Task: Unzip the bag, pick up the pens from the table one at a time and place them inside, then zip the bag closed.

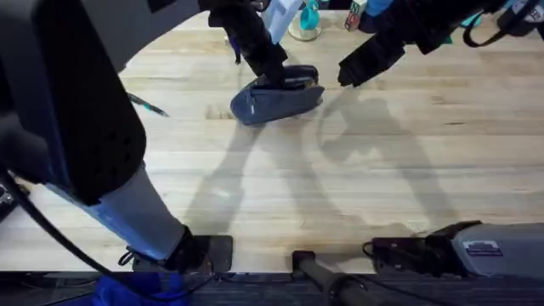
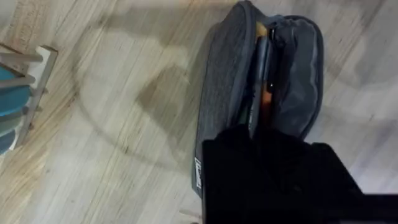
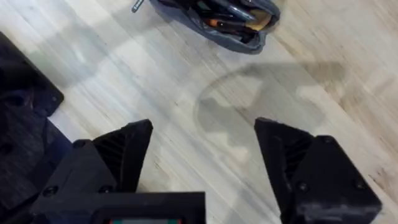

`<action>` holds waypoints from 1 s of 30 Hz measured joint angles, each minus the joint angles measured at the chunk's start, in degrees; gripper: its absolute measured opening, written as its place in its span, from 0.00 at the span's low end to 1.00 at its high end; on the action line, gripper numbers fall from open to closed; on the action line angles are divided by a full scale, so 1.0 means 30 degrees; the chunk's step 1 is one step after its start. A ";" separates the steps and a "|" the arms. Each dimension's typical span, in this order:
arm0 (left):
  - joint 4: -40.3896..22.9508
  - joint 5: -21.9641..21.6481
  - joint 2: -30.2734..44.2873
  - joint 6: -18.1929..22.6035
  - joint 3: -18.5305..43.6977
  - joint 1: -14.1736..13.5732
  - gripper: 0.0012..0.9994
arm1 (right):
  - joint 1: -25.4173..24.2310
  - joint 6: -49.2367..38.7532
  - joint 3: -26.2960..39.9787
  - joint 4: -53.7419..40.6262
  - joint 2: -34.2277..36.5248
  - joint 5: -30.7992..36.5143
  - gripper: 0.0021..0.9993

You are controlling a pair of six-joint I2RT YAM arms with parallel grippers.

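at the left of the overhead view a single pen (image 1: 150,106) lies on the table (image 1: 357,195), well apart from the bag (image 1: 276,102) and close to the large dark bulk of the left arm that rises under the camera. bare planks run between this pen and the bag.

the bag sits toward the far middle of the table, unzipped. the left wrist view looks straight into it: the bag (image 2: 227,93) gapes along its length and pens (image 2: 262,68) lie inside, dark with an orange bit showing. the left gripper (image 1: 285,78) is down at the bag's top edge, on or just over the opening; i cannot tell whether its fingers are apart or together, since they read as one black mass.

right of the bag, the right gripper (image 1: 350,75) hangs above the table, near the bag but not touching it. in its own wrist view the right gripper (image 3: 202,155) has its fingers spread wide with nothing between them, bare wood beneath, and the bag (image 3: 245,34) lies farther off with pens (image 3: 230,15) visible in its mouth.

the whole near half of the table is open wood, crossed by the arms' shadows. a teal cup and a small printed box stand along the far edge behind the bag.
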 joint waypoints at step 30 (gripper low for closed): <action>0.0058 -0.0044 0.0000 -0.0138 0.0007 -0.0007 0.99 | 0.0002 -0.0001 0.0000 0.0000 0.0000 0.0000 1.00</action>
